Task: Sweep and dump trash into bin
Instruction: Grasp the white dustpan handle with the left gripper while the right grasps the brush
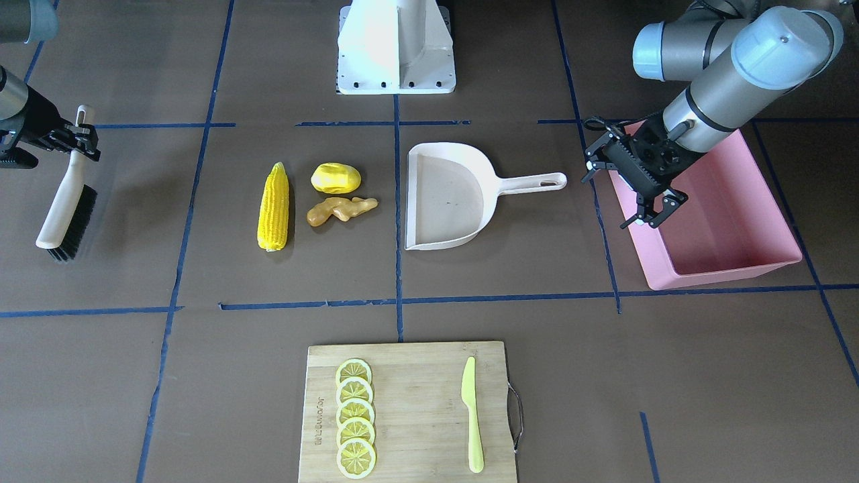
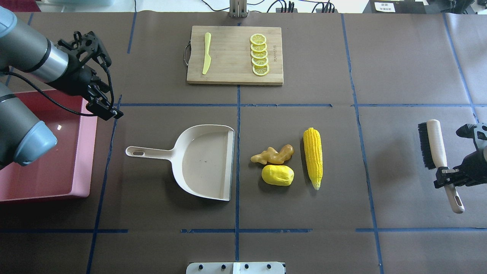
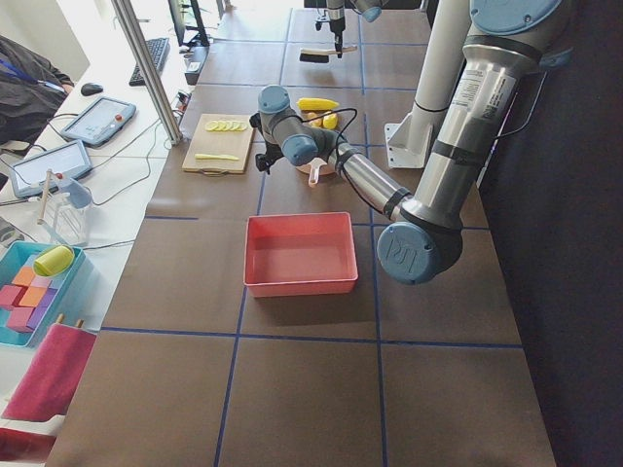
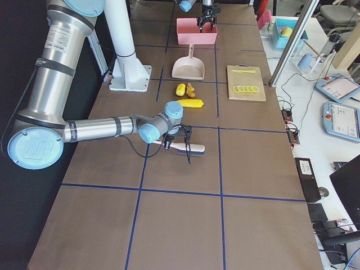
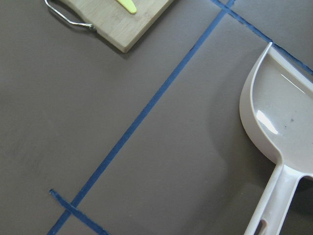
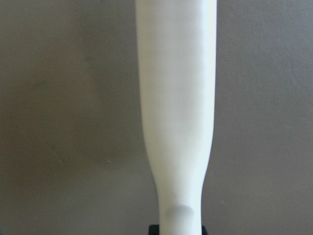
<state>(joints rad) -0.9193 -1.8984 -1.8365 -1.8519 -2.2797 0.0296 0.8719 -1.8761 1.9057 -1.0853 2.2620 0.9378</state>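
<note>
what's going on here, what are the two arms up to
The right hand is shut on the handle of a brush, out to the side of the trash. The left hand hangs open and empty by the pink bin, not far from the dustpan. The corn cob, potato lump and ginger root lie on the table by the dustpan's open mouth, not yet swept in. The bin holds nothing.

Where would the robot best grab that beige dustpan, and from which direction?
By its handle, from above. The dustpan lies flat, and that narrow straight handle sticks out toward the open left claw, thin enough to pinch across; the scoop looks too wide.
</note>
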